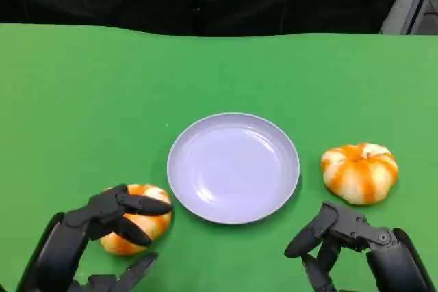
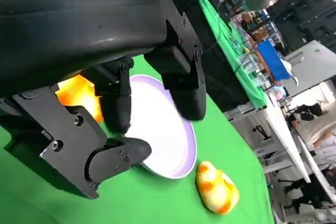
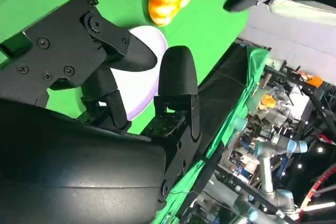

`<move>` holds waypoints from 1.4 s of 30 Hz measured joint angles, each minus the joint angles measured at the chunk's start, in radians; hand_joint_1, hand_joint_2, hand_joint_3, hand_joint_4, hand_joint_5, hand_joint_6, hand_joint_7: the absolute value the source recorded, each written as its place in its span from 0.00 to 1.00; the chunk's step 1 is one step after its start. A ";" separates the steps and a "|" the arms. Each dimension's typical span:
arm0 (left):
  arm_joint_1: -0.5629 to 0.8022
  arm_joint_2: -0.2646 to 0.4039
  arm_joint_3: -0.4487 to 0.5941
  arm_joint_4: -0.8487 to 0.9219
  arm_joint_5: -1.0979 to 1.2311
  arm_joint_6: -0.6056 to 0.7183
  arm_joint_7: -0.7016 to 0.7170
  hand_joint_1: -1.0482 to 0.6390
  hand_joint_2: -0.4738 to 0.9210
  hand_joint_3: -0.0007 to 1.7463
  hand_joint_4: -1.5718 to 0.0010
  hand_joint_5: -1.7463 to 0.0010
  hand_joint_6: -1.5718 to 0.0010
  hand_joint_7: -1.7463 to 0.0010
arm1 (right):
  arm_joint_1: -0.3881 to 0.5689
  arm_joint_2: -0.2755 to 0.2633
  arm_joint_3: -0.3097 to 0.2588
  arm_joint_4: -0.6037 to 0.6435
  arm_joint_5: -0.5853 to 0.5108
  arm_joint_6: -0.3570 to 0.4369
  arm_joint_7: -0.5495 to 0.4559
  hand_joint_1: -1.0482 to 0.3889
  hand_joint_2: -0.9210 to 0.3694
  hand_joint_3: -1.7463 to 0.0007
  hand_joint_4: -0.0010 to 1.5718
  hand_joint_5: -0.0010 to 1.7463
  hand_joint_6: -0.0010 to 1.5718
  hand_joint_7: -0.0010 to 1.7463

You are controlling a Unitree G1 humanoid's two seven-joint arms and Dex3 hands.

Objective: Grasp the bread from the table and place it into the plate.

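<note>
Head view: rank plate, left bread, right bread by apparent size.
1. Plate, clearly largest.
2. Right bread.
3. Left bread; looks smaller, but the left robot hand covers part of it, so the two breads may be alike.

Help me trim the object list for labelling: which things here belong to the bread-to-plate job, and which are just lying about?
Job:
bread by the left hand
second bread near the right hand
plate, empty
left hand, fingers over that bread
right hand, holding nothing

Lying about:
green table cover

Green table [image 1: 82,87] w/ plate [image 1: 233,167] btwn two breads [image 1: 359,171].
</note>
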 measured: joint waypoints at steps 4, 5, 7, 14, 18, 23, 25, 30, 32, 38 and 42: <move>0.000 0.000 0.000 -0.002 0.000 0.005 0.000 0.56 0.83 0.37 0.64 0.41 0.63 0.72 | 0.000 0.000 0.000 0.001 0.000 0.001 0.000 0.63 0.38 0.33 0.54 0.92 0.47 0.68; 0.000 0.000 0.000 -0.002 0.000 0.005 0.000 0.56 0.83 0.37 0.64 0.41 0.63 0.72 | 0.000 0.000 0.000 0.001 0.000 0.001 0.000 0.63 0.38 0.33 0.54 0.92 0.47 0.68; 0.000 0.000 0.000 -0.002 0.000 0.005 0.000 0.48 0.88 0.23 0.80 0.52 0.77 0.83 | 0.000 0.000 0.000 0.001 0.000 0.001 0.000 0.64 0.38 0.32 0.53 0.91 0.47 0.68; -0.119 0.109 -0.060 -0.108 0.570 0.345 -0.006 0.33 1.00 0.00 0.91 0.71 0.85 0.98 | -0.009 0.014 0.019 0.014 -0.027 0.005 -0.005 0.66 0.39 0.32 0.52 0.89 0.47 0.69; -0.175 0.117 -0.122 -0.161 0.737 0.461 -0.036 0.27 1.00 0.01 0.96 0.72 0.89 1.00 | -0.015 0.020 0.023 0.018 -0.027 0.006 -0.007 0.64 0.37 0.34 0.53 0.91 0.46 0.69; -0.185 0.115 -0.180 -0.181 0.818 0.543 -0.075 0.27 1.00 0.00 0.97 0.71 0.89 1.00 | -0.018 0.021 0.022 0.018 -0.028 0.006 -0.008 0.63 0.36 0.36 0.53 0.91 0.46 0.69; -0.185 0.115 -0.185 -0.183 0.820 0.555 -0.077 0.27 1.00 0.00 0.98 0.71 0.89 1.00 | -0.018 0.021 0.022 0.018 -0.028 0.006 -0.008 0.63 0.36 0.36 0.53 0.91 0.46 0.69; -0.185 0.115 -0.191 -0.189 0.821 0.569 -0.077 0.26 1.00 0.00 0.99 0.70 0.90 1.00 | -0.018 0.021 0.022 0.018 -0.028 0.006 -0.008 0.63 0.36 0.36 0.53 0.91 0.46 0.69; -0.190 0.116 -0.203 -0.189 0.840 0.580 -0.082 0.26 0.99 0.00 1.00 0.73 0.93 1.00 | -0.017 0.020 0.022 0.018 -0.028 0.007 -0.008 0.64 0.37 0.35 0.53 0.90 0.46 0.69; -0.236 0.116 -0.272 -0.164 0.962 0.651 -0.127 0.25 0.99 0.00 1.00 0.76 0.94 1.00 | -0.014 0.020 0.022 0.015 -0.026 0.019 -0.006 0.64 0.38 0.33 0.54 0.92 0.46 0.69; -0.246 0.115 -0.293 -0.142 0.983 0.674 -0.130 0.24 1.00 0.00 0.96 0.75 0.92 0.99 | -0.006 0.019 0.022 0.010 -0.027 0.025 -0.005 0.65 0.39 0.32 0.54 0.91 0.46 0.69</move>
